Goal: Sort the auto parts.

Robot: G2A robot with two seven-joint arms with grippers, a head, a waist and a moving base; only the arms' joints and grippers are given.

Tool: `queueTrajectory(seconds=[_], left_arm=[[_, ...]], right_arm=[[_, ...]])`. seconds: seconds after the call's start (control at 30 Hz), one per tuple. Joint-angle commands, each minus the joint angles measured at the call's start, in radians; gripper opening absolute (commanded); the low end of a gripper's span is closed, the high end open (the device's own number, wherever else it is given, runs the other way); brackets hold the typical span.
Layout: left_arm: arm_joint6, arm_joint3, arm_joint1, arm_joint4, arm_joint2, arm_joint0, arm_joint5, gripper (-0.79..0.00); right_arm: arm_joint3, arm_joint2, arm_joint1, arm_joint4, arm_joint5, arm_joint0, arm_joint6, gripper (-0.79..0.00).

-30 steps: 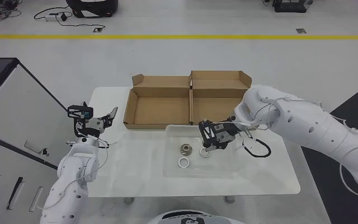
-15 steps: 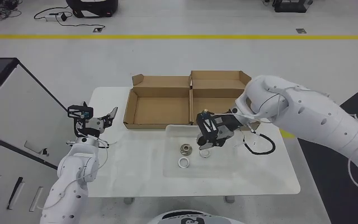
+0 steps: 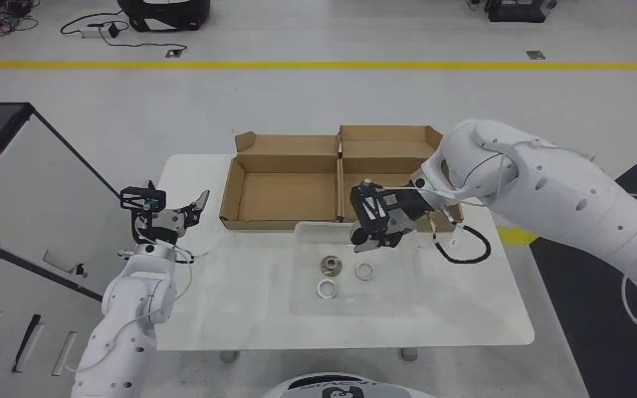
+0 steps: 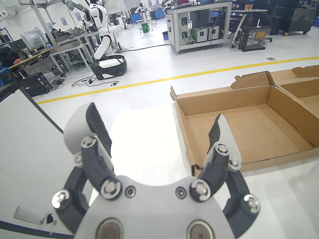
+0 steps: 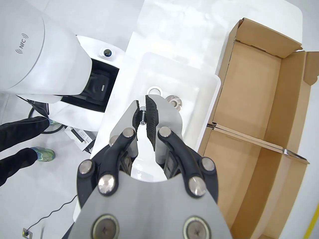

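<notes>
So the big white table (image 3: 229,298) has two open cardboard boxes side by side along its far edge, the left box (image 3: 284,197) and the right box (image 3: 393,189). There's a shallow see-through tray (image 3: 304,303) sitting just in front of them on the robot's side.

The right end effector (image 5: 142,99) hangs over the far part of the tray. Its pads are pressed in on a small threaded bolt (image 5: 142,118), so that part is up in the air, not lying in the tray. The left end effector (image 4: 154,111) is out by the left edge of the table, fingers spread wide with nothing between them, well apart from the tray.

Down in the tray are a flanged hub (image 3: 330,265), a metal ring (image 3: 366,270) and a white ring (image 3: 326,289), all near each other. The metal ring is just on the robot's side of the right end effector.

What matters for the next move: the boxes lie straight beyond the bolt, away from the robot. The right end effector sits a bit right of the seam between them, so the right box looks like the shorter hop. The bolt's long axis seems to run along the fingers rather than across them, so I'd guess it tips and rolls once it's let go. It's the right arm's job; the left is nowhere near.
</notes>
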Motion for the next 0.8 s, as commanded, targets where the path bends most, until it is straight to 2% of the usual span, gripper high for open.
queueTrajectory(seconds=[0.0,0.5,0.6,0.77], left_arm=[[0.000,0.000,0.000,0.000,0.000,0.000,0.000,0.000],[0.000,0.000,0.000,0.000,0.000,0.000,0.000,0.000],[0.000,0.000,0.000,0.000,0.000,0.000,0.000,0.000],[0.000,0.000,0.000,0.000,0.000,0.000,0.000,0.000]], right_arm=[[-0.001,0.000,0.000,0.000,0.000,-0.001,0.000,-0.785],[-0.001,0.000,0.000,0.000,0.000,-0.001,0.000,-0.785],[0.025,0.021,0.007,-0.003,0.011,-0.023,-0.056,-0.785],[0.034,0.071,0.041,0.047,0.000,-0.071,-0.156,-0.785]])
